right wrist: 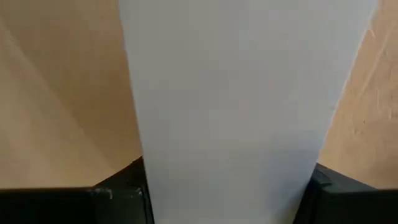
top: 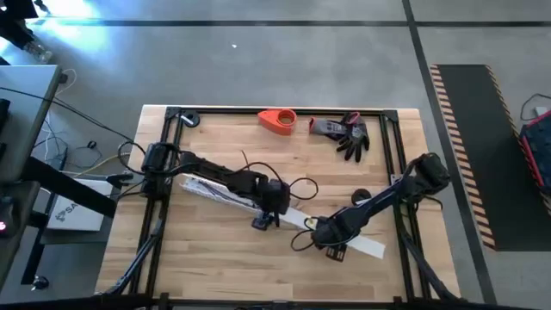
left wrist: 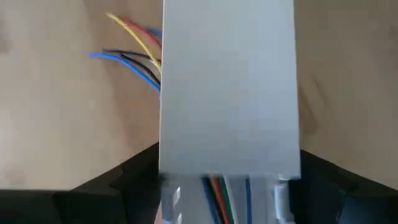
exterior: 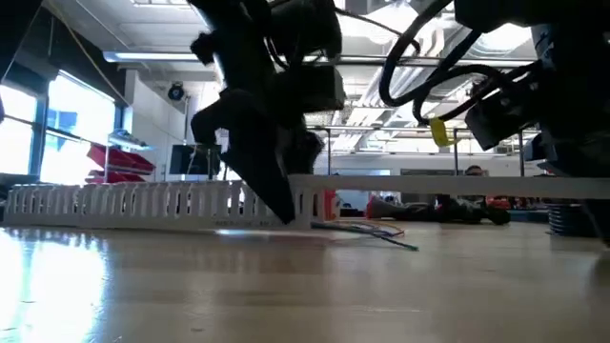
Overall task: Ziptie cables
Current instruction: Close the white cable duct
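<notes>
Cables (left wrist: 134,59) lie loose on the tabletop (top: 215,258), partly under the white cover strip (left wrist: 227,87); no tie is seen fitted. Left gripper (top: 274,202) and right gripper (top: 331,232) jaws are spread across the strip.

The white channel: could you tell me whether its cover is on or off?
On, at least partly: a flat white cover spans the channel between the left gripper fingers, cables emerging beside it.
</notes>
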